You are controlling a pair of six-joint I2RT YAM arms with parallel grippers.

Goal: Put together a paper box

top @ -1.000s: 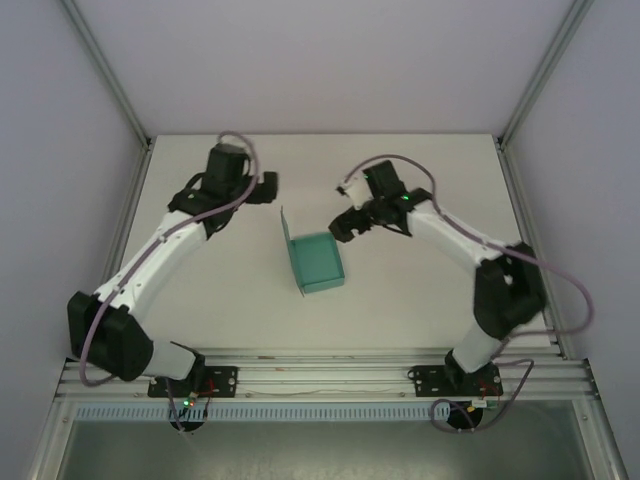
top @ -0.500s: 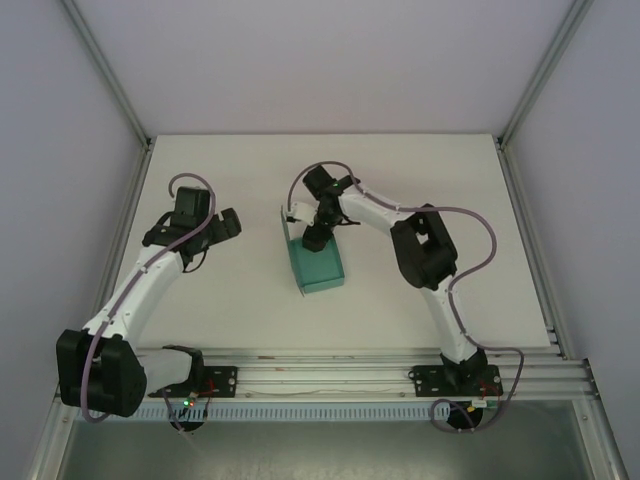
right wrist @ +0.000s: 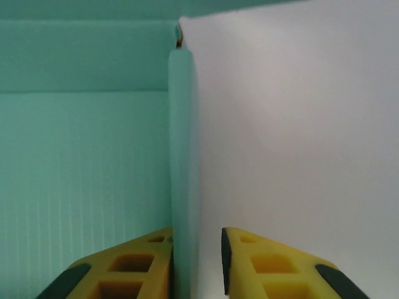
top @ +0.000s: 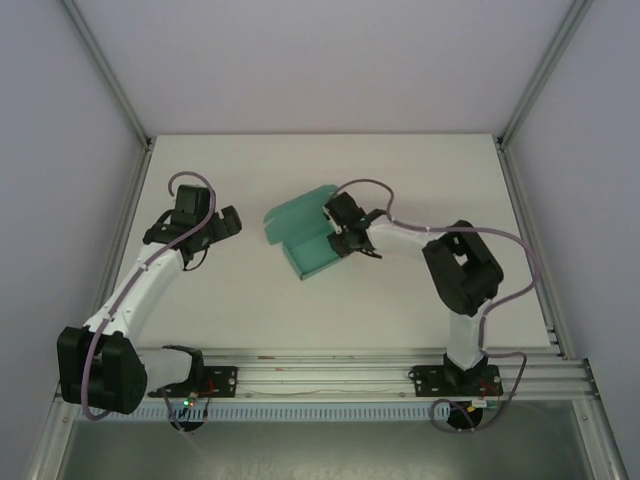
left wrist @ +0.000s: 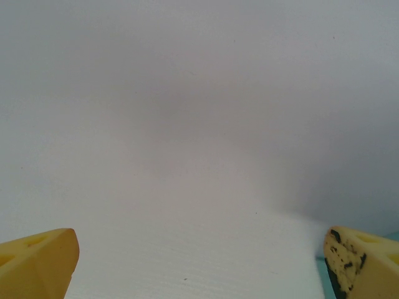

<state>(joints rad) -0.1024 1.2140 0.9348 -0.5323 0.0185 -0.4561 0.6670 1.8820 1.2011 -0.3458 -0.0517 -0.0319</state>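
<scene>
Over the last second the right gripper (top: 338, 237) is coming down, passing over the far end of the paper box (top: 312, 252), and is now sitting at the box's right-hand side wall (right wrist: 184, 156); its jaws are narrowing from wide to a slim gap astride that wall. In the right wrist view one yellow finger (right wrist: 128, 265) is touching the card while a sliver of white table (right wrist: 299, 124) is showing between the card and the other finger, so we cannot tell whether the pinch is complete. The left gripper (top: 224, 223) is hanging back at centre left, jaws spread wide over bare table.

We are reading this as the right arm taking hold of a wall in order to fold or steady it.

The box is lying just left of the frame's centre; it is teal, finely ribbed card, open-topped and shallow; its broad lid flap (top: 296, 213) is now leaning back toward the upper left rather than standing thin and upright.
</scene>
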